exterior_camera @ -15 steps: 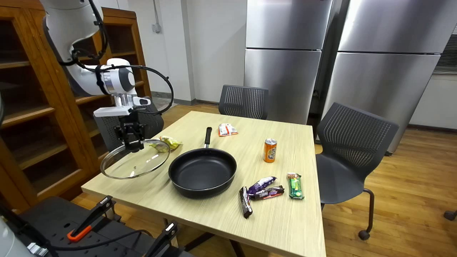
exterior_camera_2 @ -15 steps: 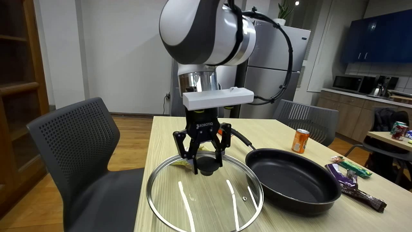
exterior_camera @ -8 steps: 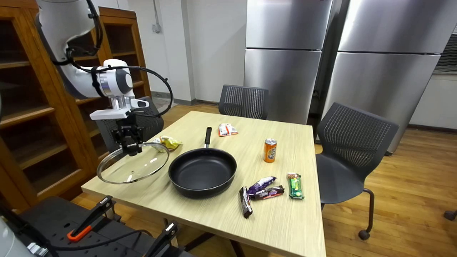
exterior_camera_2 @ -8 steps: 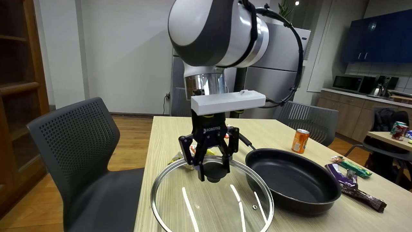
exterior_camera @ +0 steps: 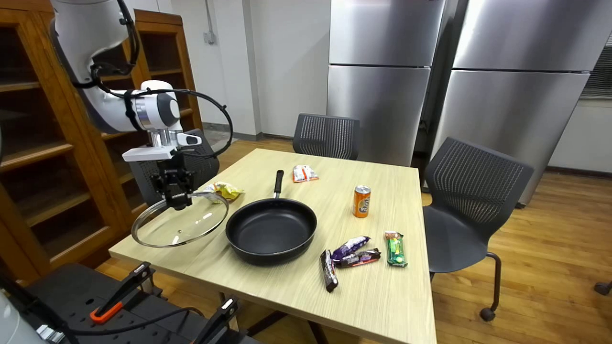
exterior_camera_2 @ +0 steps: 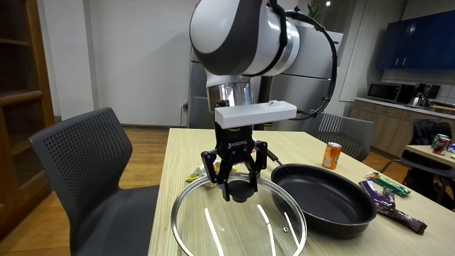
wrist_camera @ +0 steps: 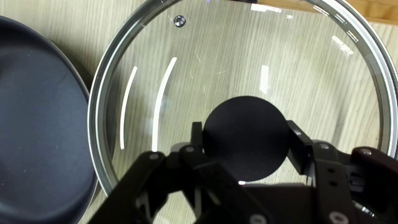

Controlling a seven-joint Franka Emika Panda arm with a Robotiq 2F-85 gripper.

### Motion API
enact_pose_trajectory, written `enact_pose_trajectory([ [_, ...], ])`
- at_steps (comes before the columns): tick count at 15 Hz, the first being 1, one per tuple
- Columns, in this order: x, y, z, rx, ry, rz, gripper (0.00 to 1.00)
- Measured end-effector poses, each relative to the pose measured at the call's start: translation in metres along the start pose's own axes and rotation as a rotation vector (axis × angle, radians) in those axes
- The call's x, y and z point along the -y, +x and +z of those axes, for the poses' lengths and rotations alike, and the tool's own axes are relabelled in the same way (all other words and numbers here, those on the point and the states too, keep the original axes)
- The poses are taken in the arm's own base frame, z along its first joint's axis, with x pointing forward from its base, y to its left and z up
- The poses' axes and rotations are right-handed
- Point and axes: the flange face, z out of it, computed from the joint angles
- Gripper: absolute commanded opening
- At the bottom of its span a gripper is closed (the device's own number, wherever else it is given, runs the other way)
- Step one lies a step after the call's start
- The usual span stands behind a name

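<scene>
My gripper [exterior_camera: 178, 198] is shut on the black round knob of a glass lid [exterior_camera: 198, 223]. In an exterior view the two fingers [exterior_camera_2: 240, 189] sit on either side of the knob [exterior_camera_2: 241, 193]. The lid has a steel rim and a small vent hole; it is low over the table, and I cannot tell if it touches. In the wrist view the knob [wrist_camera: 245, 137] is between the fingertips, and the lid [wrist_camera: 217, 62] is beside the black frying pan [wrist_camera: 40, 124]. The empty pan also shows in both exterior views [exterior_camera: 271, 229] [exterior_camera_2: 323, 199].
A yellow snack bag [exterior_camera: 224, 190] lies behind the lid. A white-and-red bag [exterior_camera: 304, 174] lies past the pan handle. An orange can [exterior_camera: 362, 201] stands farther along the table [exterior_camera: 382, 306]. Purple and dark wrapped bars [exterior_camera: 351, 247] and a green one [exterior_camera: 395, 249] lie beyond the pan. Chairs [exterior_camera_2: 96, 170] surround the table.
The gripper and lid have stayed at about the same height. In an exterior view they have also shifted right, toward the pan. In the last half second they moved only slightly. The grip on the knob is unchanged.
</scene>
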Motion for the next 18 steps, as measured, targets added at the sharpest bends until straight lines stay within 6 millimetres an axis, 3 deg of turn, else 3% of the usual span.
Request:
enact_pose_trajectory([
  [7, -0.004, 0.004, 0.008, 0.03, -0.006, 0.003, 0.39],
  [18, 0.005, 0.027, 0.016, 0.051, -0.007, -0.043, 0.39],
])
